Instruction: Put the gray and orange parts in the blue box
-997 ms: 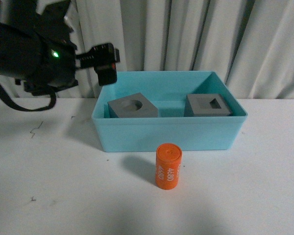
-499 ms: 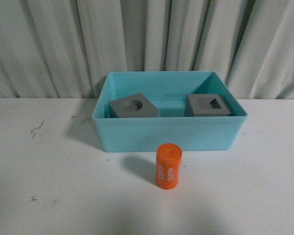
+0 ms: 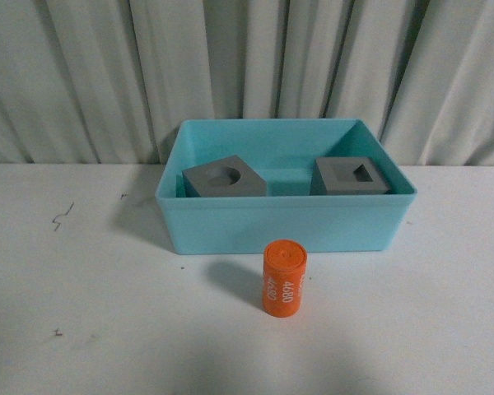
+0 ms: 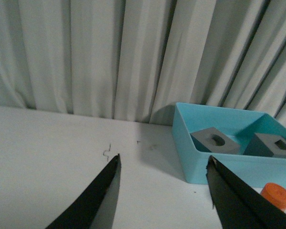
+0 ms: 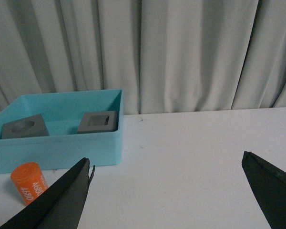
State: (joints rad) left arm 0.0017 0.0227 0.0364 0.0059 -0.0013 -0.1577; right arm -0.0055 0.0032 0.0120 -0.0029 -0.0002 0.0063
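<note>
The blue box (image 3: 284,226) stands on the white table against the curtain. Inside it lie two gray cubes: one with a round recess (image 3: 224,179) on the left, one with a rectangular recess (image 3: 351,176) on the right. The orange cylinder printed "4680" (image 3: 283,278) stands upright on the table just in front of the box. Neither arm shows in the front view. My left gripper (image 4: 163,164) is open over bare table left of the box (image 4: 214,167). My right gripper (image 5: 168,161) is open over bare table right of the box (image 5: 57,148) and the cylinder (image 5: 29,182).
A pleated grey-white curtain (image 3: 247,66) closes off the back of the table. Small dark scribble marks (image 3: 62,217) lie on the white tabletop left of the box.
The left arm, raised beside the box's left end a second ago, has drawn out of the front view. The cubes and the orange cylinder have not moved.
</note>
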